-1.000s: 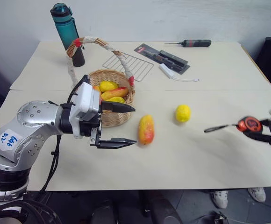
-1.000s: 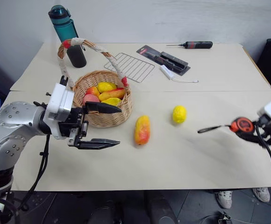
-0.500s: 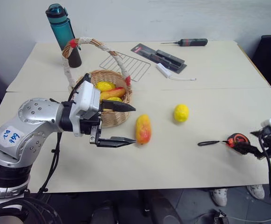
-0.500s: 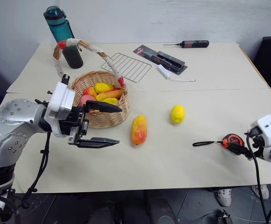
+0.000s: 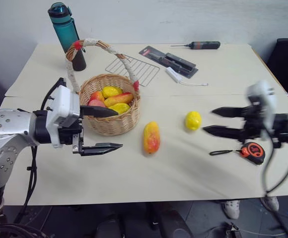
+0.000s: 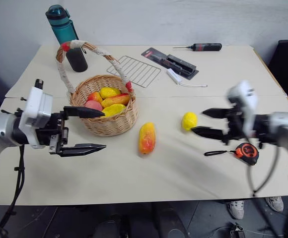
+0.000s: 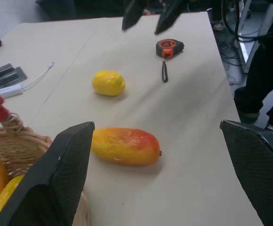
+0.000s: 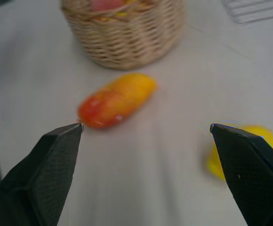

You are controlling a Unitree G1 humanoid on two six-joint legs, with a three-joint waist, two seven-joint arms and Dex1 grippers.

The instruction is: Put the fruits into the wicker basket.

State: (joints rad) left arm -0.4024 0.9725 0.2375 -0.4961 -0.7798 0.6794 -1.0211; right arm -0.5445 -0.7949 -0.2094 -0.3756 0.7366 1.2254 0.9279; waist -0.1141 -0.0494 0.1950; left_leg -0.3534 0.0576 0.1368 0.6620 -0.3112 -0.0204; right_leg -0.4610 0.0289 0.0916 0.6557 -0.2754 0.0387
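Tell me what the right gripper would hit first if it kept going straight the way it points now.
Probably the lemon. The right gripper, jaws open, points toward the robot's left, and the lemon sits just ahead of its fingertips. Its height above the table is unclear, so it might pass over the lemon toward the mango.

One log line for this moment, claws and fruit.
left claw: open, beside basket | right claw: open, near lemon | mango: on table | tape measure: on table
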